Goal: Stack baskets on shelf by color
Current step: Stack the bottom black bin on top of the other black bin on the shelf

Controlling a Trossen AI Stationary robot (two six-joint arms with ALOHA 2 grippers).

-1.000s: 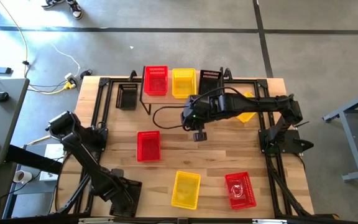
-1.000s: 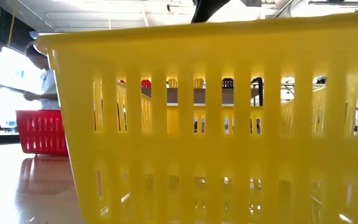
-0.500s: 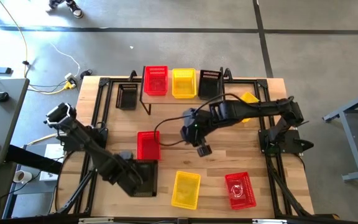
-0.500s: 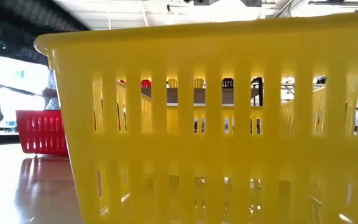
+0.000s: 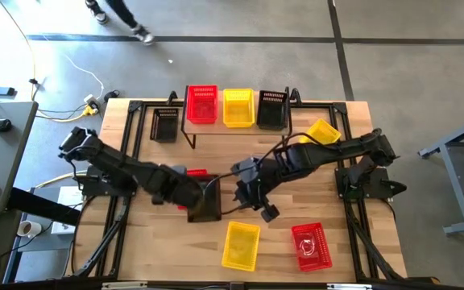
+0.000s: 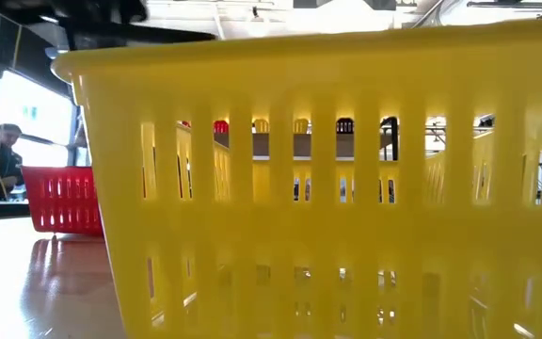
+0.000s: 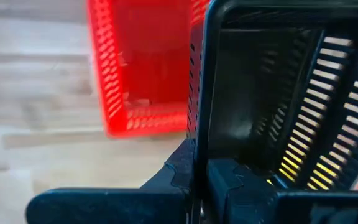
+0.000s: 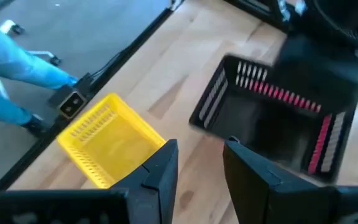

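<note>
The left pincer (image 5: 190, 201) is clamped on the rim of a black basket (image 5: 205, 201) carried over the tabletop's (image 5: 159, 242) middle, just above a red basket (image 7: 143, 68) lying there. The right pincer (image 5: 266, 211), fingers apart and empty, hangs beside it at three o'clock. The shelf (image 5: 230, 129) at twelve o'clock holds red, yellow and black baskets side by side. At six o'clock sit a yellow basket (image 5: 241, 245) and another red one (image 5: 311, 246).

Left gripper (image 7: 199, 180) clamped on black basket (image 5: 204, 201) rim, mid-table; right gripper (image 8: 199, 163) open, hovering beside it.
</note>
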